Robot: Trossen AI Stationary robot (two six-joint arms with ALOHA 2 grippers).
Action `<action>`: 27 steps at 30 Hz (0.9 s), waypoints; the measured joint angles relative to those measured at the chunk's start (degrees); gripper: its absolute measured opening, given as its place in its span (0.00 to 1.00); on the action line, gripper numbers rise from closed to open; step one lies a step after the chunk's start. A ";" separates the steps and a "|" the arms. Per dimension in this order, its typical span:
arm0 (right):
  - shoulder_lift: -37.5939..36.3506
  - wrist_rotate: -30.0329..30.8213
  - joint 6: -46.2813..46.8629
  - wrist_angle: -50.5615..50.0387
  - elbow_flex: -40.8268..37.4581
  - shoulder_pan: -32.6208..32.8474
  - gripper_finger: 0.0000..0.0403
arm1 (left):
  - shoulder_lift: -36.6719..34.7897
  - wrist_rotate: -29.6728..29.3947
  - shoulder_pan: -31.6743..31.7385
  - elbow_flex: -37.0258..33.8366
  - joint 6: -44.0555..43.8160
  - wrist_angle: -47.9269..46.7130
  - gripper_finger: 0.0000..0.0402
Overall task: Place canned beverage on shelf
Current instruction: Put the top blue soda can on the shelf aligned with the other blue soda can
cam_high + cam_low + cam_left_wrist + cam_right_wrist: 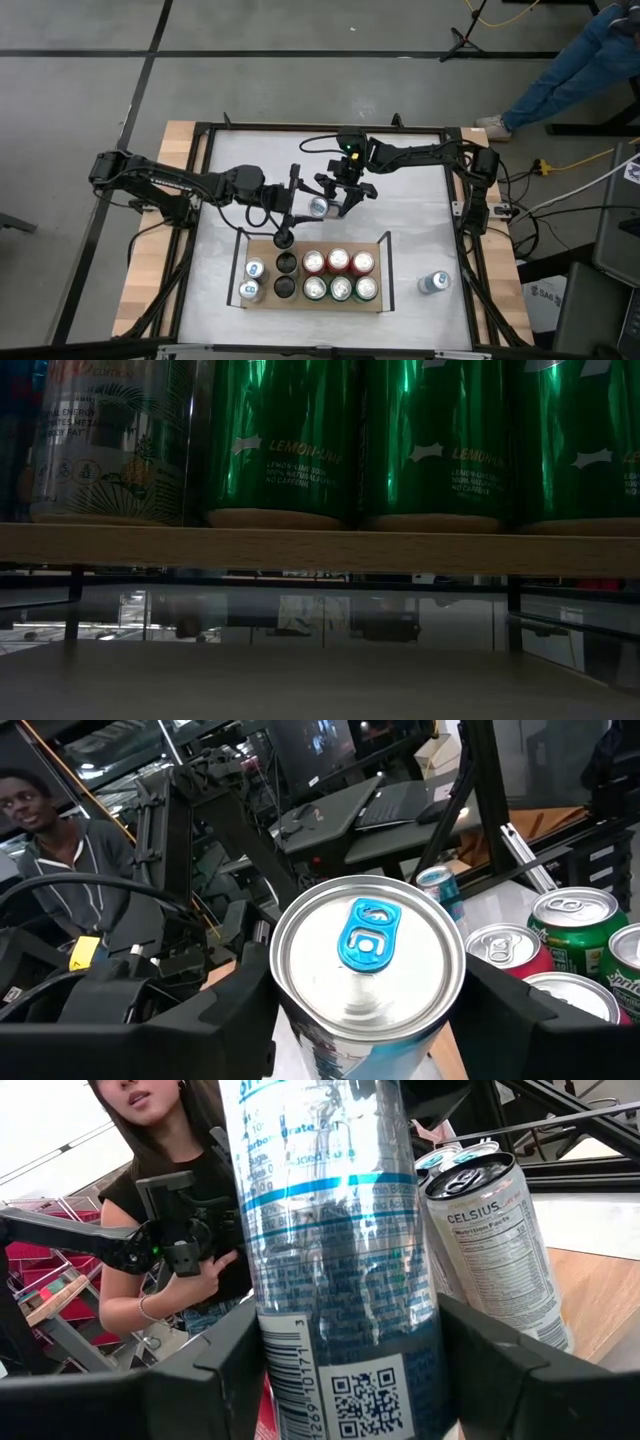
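At frame centre, above the shelf [262,301], right gripper [341,195] clamps the can [319,207]. Left gripper [300,205] brackets it too; grip can't be told. A mistimed handover drops it onto shelved cans [339,275].

Green cans [420,440]: tops cut off in low view. Held can [340,1260]: top and base out of frame in right wrist view; label print partly readable.

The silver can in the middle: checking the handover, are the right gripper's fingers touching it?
Touching. The right wrist view shows the right gripper with both fingers pressed against the silver can, no gap.
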 joint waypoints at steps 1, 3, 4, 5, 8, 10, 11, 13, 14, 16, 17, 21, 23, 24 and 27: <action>0.00 0.00 0.00 -0.01 0.00 0.00 0.57 | 0.00 -0.19 0.00 -0.02 0.00 -0.02 0.58; 0.00 -0.02 0.00 0.00 0.00 0.00 0.57 | 0.00 -0.48 -0.02 0.00 0.00 0.00 0.58; 0.00 -0.02 0.00 -0.01 0.00 0.00 0.57 | 0.00 -0.49 -0.02 -0.02 0.00 0.00 0.58; 0.00 -0.02 0.00 0.00 0.00 0.00 0.57 | 0.00 -0.49 -0.02 0.00 0.00 0.00 0.58; 0.00 -0.02 0.00 -0.02 0.00 0.00 0.57 | 0.00 -0.55 -0.02 0.00 0.00 0.00 0.57; 0.00 0.00 0.00 0.00 0.00 -0.02 0.59 | 0.00 -0.59 -0.02 0.00 -0.02 0.00 0.57; 0.00 0.00 0.00 0.00 0.00 -0.02 0.60 | 0.00 -0.63 -0.02 0.00 -0.02 0.00 0.57; 0.00 0.05 0.02 -0.01 0.00 -0.02 0.64 | 0.00 -0.67 -0.02 0.00 0.00 0.00 0.57; 0.00 0.09 0.03 -0.02 0.00 -0.02 0.65 | 0.00 -0.72 -0.02 -0.01 0.01 0.00 0.57; 0.00 0.17 0.05 -0.04 0.00 -0.04 0.68 | 0.00 -0.82 -0.02 0.00 -0.04 -0.02 0.57; 0.00 0.17 0.05 -0.03 0.00 -0.05 0.70 | 0.00 -0.86 -0.02 -0.01 -0.05 -0.03 0.57; 0.00 1.41 0.00 0.06 0.02 -0.04 0.73 | 0.01 -0.90 0.00 -0.04 -0.21 -0.43 0.57; 0.00 2.56 -0.08 0.06 0.02 -0.04 0.73 | 0.01 -0.89 0.00 -0.04 -0.33 -0.45 0.57; 0.00 3.05 -0.12 0.05 0.02 -0.04 0.73 | 0.01 -0.88 -0.02 -0.04 -0.52 -0.44 0.57; 0.00 3.52 -0.13 0.03 0.02 -0.11 0.73 | 0.00 -0.88 -0.02 -0.04 -0.57 -0.42 0.57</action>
